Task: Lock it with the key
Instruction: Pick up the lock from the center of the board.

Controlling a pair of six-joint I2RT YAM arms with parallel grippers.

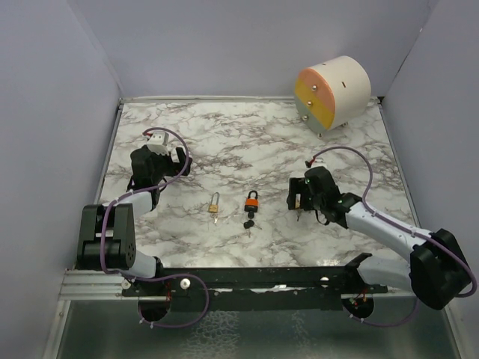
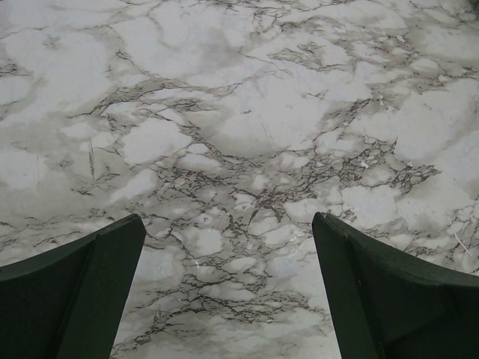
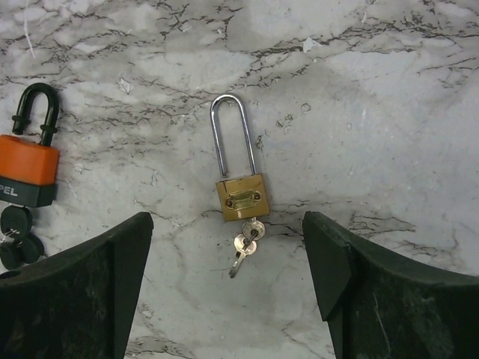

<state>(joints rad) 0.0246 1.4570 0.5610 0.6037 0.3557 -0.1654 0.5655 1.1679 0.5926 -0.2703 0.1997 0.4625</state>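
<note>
Hovering over the brass padlock (image 3: 241,196) on the table (image 3: 374,90), the right gripper (image 3: 226,221) has jaws apart and empty. Left gripper (image 2: 228,220) jaws are wide apart over bare marble. Risk: the key (image 3: 244,245) is tiny and flat, so a pinch may slip or shove the lock toward the orange padlock (image 3: 28,168). Only the right wrist shows the shackle; the top view hides it under the arm.

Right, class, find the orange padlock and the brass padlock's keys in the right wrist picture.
orange padlock (image 3: 26,161): right wrist view, on its orange body.
brass padlock's keys (image 3: 243,244): right wrist view, on the key heads.
</note>
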